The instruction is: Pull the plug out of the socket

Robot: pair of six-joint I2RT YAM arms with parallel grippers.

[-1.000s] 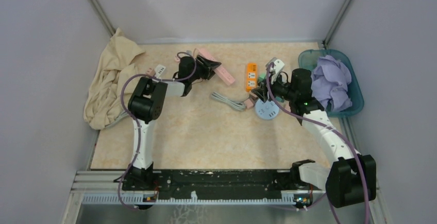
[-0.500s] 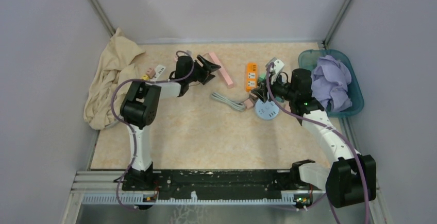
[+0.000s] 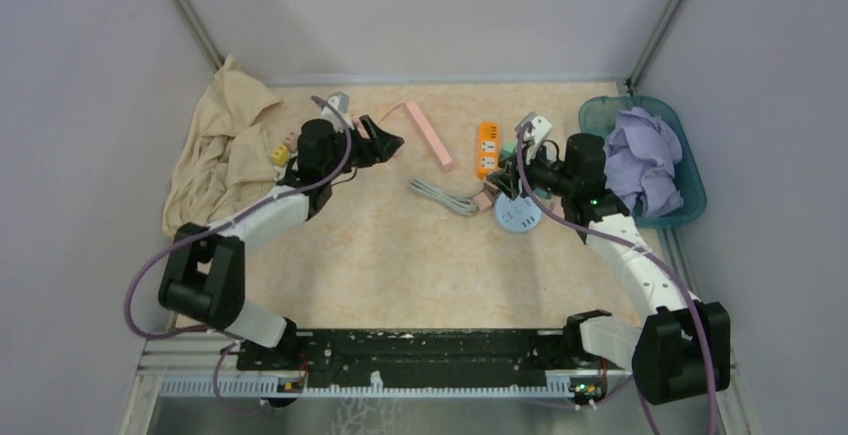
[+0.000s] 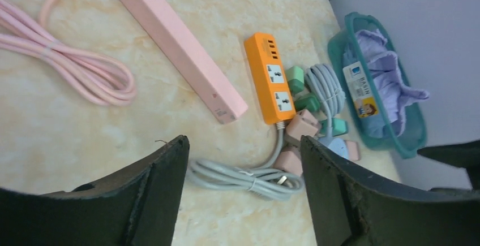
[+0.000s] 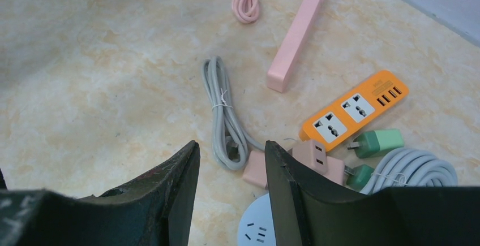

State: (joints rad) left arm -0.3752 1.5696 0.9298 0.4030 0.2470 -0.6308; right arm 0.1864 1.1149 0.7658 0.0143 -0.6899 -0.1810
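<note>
1. We're over the table (image 3: 400,265). The left gripper (image 4: 243,142) hangs above it with its fingers well apart and nothing between them.
2. Past those fingers the pink power strip (image 4: 181,48) lies flat on the table, and its pink cable (image 4: 73,68) is looped in a coil beside it.
3. Over to the right gripper (image 5: 231,145): the gap between its fingers is narrow, and table, cable, a pink plug and a round socket show through it. We call it apart and empty.
4. The spot to watch is right below it. A pink plug (image 5: 317,158) lies at the near end of the orange power strip (image 5: 354,109), touching it or just beside it. We cannot tell whether it is seated in anything.
5. A round socket (image 5: 256,229) peeks out at the bottom edge, close under the pink plug and between the right fingers.
6. A tied grey cable (image 5: 223,116) runs left of the plug, and its end meets a second pink block (image 5: 255,169).
7. A green plug (image 5: 380,140) and a thicker grey coil (image 5: 413,169) lie just beside the orange strip.
8. At the far right a teal basket (image 3: 660,221) holds a purple cloth (image 3: 640,160). At the far left a beige cloth (image 3: 215,160) is heaped by the wall.
</note>
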